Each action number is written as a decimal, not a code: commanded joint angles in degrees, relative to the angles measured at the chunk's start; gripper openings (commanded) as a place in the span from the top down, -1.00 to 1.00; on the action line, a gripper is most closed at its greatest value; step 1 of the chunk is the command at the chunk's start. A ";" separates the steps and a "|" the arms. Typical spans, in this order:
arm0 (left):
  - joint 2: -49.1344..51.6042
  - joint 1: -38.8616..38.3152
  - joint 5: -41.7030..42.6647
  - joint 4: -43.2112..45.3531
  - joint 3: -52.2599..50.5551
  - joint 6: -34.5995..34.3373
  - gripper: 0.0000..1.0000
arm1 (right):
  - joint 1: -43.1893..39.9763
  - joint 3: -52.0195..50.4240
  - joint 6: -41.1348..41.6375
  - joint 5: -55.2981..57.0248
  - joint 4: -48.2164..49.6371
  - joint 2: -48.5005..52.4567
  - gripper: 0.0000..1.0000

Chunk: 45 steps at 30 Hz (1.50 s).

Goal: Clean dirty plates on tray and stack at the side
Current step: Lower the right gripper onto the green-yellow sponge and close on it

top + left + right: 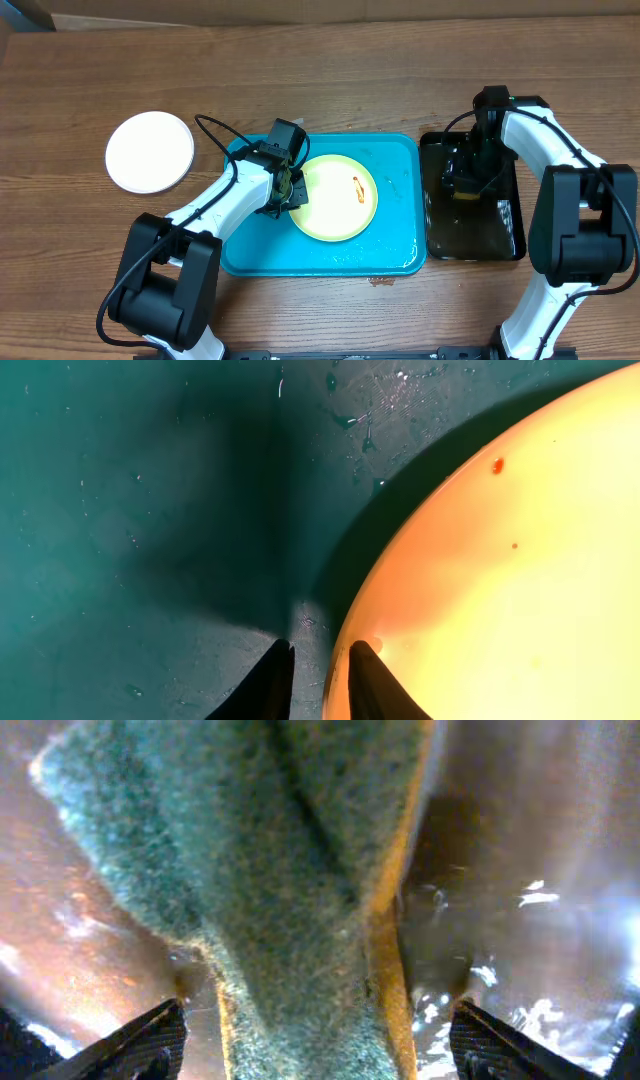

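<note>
A pale yellow-green plate with an orange smear lies on the turquoise tray. My left gripper is at the plate's left rim. In the left wrist view its fingers are nearly closed astride the rim of the plate, one over the tray floor, one over the plate. A white plate lies on the table at the far left. No second white plate shows apart from it. My right gripper is over the black tray, fingers wide open around a green-and-yellow sponge.
The narrow black tray stands right of the turquoise tray and looks wet. Water drops lie on the turquoise tray's floor. A small brown stain marks the table just in front of the tray.
</note>
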 commanded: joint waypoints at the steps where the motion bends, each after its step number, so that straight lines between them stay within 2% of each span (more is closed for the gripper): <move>1: 0.68 0.15 -0.92 0.17 -0.46 -0.50 0.56 | 0.11 3.32 0.09 3.80 1.03 -0.57 -0.73; 4: 0.68 0.17 -0.92 0.17 -0.46 -0.50 0.55 | 0.11 3.58 0.09 4.37 4.50 -0.57 -0.72; 8: 0.68 0.15 -0.92 0.20 -0.46 -0.50 0.55 | 0.13 3.56 0.11 4.35 6.93 -0.57 -0.58; 11: 0.68 0.15 -0.92 0.20 -0.46 -0.50 0.55 | 0.20 3.39 0.13 3.67 7.21 -0.57 -0.40; 16: 0.68 0.15 -0.92 0.20 -0.46 -0.50 0.55 | 0.20 1.66 0.11 2.21 8.41 -0.55 -0.37; 20: 0.68 0.15 -0.92 0.20 -0.46 -0.50 0.55 | 0.20 1.40 0.13 2.16 8.98 -0.57 0.16; 22: 0.68 0.15 -0.92 0.20 -0.46 -0.52 0.55 | 0.20 1.40 0.11 2.21 8.35 -0.55 0.28; 30: 0.68 0.15 -0.90 0.37 -0.46 -0.52 0.53 | 0.17 1.42 0.09 2.19 7.50 -0.55 0.15; 35: 0.68 0.17 -0.90 0.24 -0.46 -0.50 0.52 | 0.17 1.44 0.09 2.21 7.48 -0.57 0.18; 39: 0.68 0.15 -0.90 0.15 -0.46 -0.48 0.52 | 0.17 1.53 0.09 2.19 6.86 -0.57 0.01; 45: 0.68 0.15 -0.74 0.20 -0.46 -0.52 0.53 | 0.17 1.84 0.11 2.19 5.33 -0.57 0.01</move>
